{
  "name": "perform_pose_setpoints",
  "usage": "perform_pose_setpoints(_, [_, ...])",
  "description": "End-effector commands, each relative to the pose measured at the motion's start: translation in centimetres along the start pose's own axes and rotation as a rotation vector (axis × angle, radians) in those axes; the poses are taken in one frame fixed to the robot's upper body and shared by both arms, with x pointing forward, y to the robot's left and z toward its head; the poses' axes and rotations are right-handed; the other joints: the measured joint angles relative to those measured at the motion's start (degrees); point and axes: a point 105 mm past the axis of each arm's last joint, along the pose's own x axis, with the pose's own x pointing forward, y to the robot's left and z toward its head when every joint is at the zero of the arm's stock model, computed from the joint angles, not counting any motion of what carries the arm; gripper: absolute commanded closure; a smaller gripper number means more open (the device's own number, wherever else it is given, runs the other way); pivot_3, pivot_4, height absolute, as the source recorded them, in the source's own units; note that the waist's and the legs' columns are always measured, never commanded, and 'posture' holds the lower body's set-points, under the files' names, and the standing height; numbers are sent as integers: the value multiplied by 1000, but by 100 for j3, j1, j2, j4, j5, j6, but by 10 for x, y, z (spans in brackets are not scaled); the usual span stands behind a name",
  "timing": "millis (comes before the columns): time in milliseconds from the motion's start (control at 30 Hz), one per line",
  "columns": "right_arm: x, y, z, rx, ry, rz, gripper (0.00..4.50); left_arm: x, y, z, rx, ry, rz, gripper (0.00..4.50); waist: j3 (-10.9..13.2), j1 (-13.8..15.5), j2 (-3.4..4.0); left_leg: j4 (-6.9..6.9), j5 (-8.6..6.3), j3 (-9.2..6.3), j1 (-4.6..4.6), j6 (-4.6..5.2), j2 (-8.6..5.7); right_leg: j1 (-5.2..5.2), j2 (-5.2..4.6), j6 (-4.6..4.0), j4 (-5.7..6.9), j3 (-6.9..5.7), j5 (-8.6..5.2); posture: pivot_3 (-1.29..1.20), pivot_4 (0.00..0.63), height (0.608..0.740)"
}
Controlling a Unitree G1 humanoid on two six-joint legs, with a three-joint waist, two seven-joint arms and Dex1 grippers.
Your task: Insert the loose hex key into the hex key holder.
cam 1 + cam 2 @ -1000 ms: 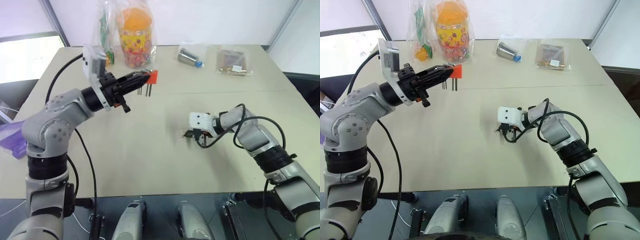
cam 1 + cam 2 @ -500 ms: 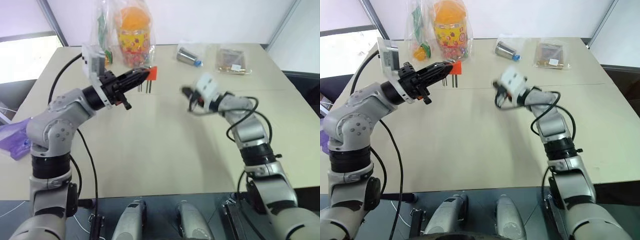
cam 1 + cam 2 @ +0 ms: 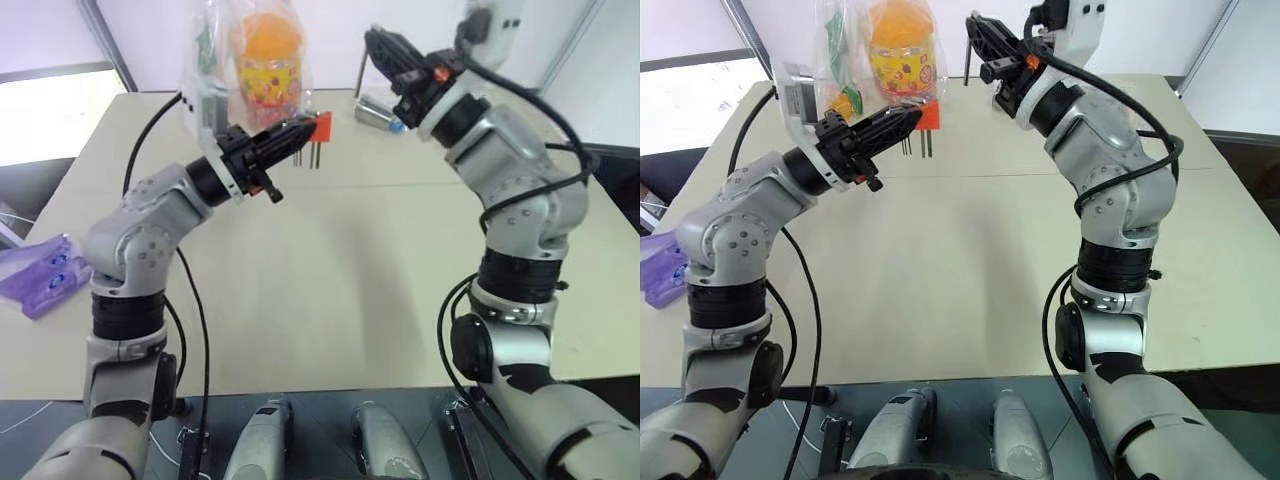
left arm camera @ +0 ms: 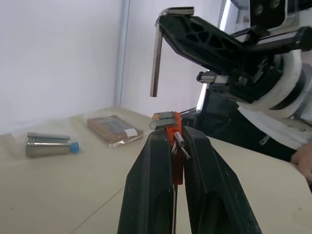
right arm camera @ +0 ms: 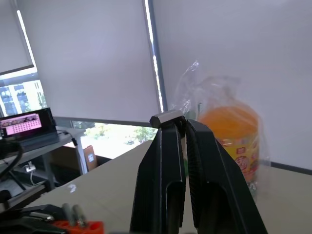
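Both arms are raised above the far part of the table (image 3: 330,300), toward its far edge; the left gripper (image 3: 300,131) is clenched on the hex key holder (image 3: 321,126), a small red-orange block held clear of the table, with two short dark keys hanging down from it; the right gripper (image 3: 975,27) is clenched on the short bent end of the loose hex key (image 4: 157,53), so that the long grey shaft hangs close to upright, its free end pointing down; in the left wrist view the shaft's free end is seen just above the holder, apart from it, with a visible gap between the two; the key therefore lies above the holder and slightly to the robot's right of it; the coming move is judged to depend on lining the shaft's long axis up with a slot in the block and lowering it; the slot itself cannot be made out.
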Motion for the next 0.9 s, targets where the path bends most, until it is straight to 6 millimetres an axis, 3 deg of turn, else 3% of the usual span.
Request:
perform_pose_setpoints(33, [-4,19,18,-27,-28,87,4458,4,-6,14,57,-41,-31,4500,0,-3,0,0,0,1,0,0,0,0,0,0,0,0,0,0,150,740])
perform_pose_setpoints(533, [-6,36,14,-16,-1,157,4458,5,-8,12,54,-37,-45,4500,0,-7,0,-3,0,1,-2,0,0,0,0,0,-6,0,0,0,150,740])
perform_pose_setpoints(900, [-2,37,14,-27,-8,153,4458,6,-14,8,39,-31,-67,4500,0,-7,0,-6,0,1,-3,0,0,0,-1,0,-10,1,0,0,150,740])
